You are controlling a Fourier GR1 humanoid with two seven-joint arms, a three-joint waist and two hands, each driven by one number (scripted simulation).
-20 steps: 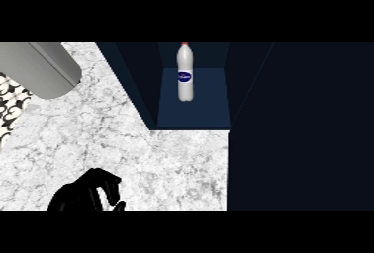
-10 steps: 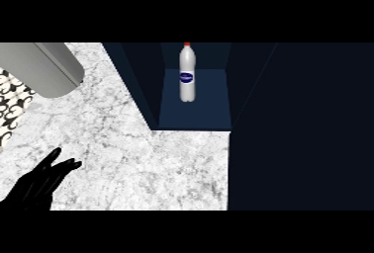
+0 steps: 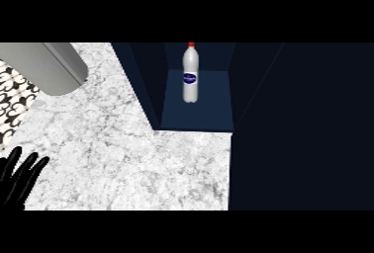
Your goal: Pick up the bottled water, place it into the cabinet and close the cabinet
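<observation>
Bottle standing upright inside open cabinet, on dark blue floor, towards the back, red cap up, blue label at mid-body. Not touching either side wall. Cabinet door swung open at right, dark, covering the right part of the view. Marbled white desk in front of and left of cabinet. Grey cylindrical object at upper left on desk. Patterned black-and-white surface at left edge. Left hand at lower left edge, fingers straight, pointing up, holding nothing, well apart from bottle.
</observation>
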